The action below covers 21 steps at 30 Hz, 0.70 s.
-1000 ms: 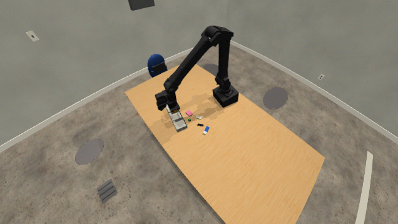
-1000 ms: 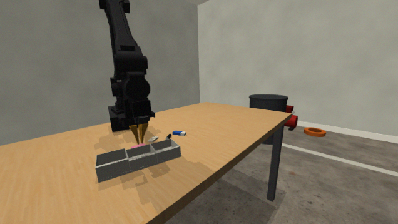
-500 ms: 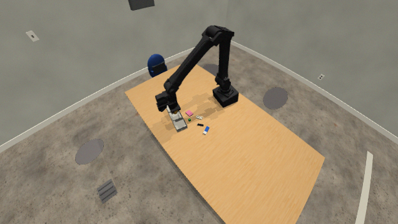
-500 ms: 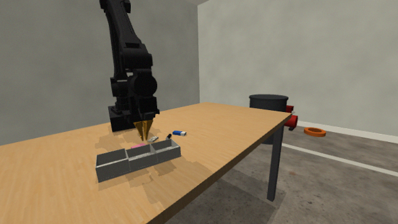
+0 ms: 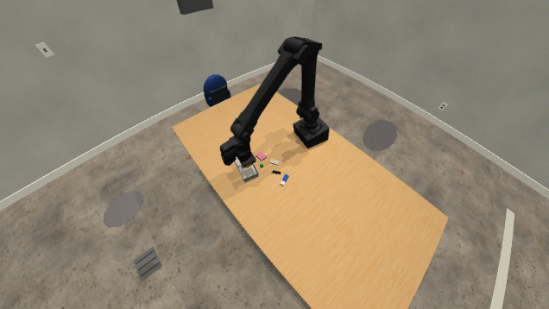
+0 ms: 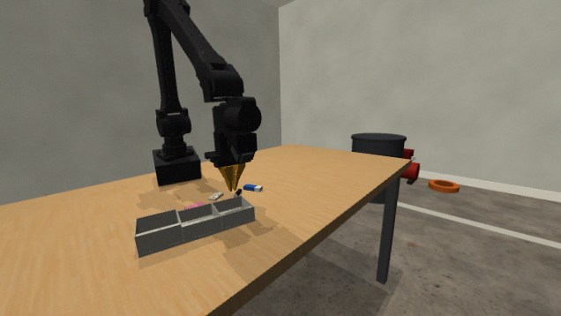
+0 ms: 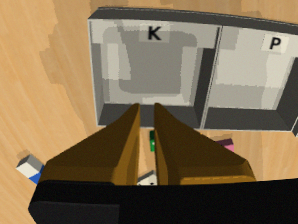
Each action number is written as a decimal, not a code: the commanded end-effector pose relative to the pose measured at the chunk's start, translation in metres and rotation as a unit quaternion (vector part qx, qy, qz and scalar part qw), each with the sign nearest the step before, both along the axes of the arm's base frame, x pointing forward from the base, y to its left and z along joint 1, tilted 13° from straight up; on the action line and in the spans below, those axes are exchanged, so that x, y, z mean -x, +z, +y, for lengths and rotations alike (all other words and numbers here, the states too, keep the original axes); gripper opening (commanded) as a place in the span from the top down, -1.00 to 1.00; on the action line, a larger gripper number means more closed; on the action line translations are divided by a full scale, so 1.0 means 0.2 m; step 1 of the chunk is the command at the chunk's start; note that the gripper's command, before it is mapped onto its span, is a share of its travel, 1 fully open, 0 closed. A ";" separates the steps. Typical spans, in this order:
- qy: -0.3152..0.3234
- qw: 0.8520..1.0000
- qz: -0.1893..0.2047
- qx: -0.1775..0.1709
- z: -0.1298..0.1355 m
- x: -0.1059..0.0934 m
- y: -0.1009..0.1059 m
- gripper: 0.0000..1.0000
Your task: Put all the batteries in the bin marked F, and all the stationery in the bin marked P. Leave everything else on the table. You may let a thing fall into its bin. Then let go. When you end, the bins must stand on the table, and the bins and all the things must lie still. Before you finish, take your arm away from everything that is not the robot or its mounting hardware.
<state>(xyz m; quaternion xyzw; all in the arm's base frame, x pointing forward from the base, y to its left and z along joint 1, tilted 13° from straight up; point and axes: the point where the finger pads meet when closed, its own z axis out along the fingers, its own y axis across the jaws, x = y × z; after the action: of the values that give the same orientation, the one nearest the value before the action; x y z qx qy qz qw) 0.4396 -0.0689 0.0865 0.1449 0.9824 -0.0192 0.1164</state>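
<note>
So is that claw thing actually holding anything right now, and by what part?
Nothing is held. The gripper is shut with only a thin bare gap between its fingers, above the edge of bin K.

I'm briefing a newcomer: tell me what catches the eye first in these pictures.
The tall black arm bends down over the table, its gold-fingered gripper nearly shut and holding nothing, just above the grey row of bins. In the wrist view it points at the bin marked K, beside bin P.
</note>
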 end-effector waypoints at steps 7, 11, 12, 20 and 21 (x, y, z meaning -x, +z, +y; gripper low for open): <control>-0.031 0.999 -0.013 -0.002 -0.06 -0.07 0.06 0.83; -0.019 1.000 -0.004 -0.004 0.00 -0.04 -0.06 0.83; -0.023 1.000 -0.004 -0.004 -0.02 -0.04 -0.08 0.83; -0.026 1.000 -0.011 -0.002 -0.05 -0.08 -0.13 0.83; -0.027 1.000 -0.007 -0.003 -0.05 -0.07 -0.16 0.83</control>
<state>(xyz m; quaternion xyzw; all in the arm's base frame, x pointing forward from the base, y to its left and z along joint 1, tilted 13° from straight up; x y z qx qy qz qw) 0.4450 -0.0743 0.0562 0.1633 0.9802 -0.0192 0.1103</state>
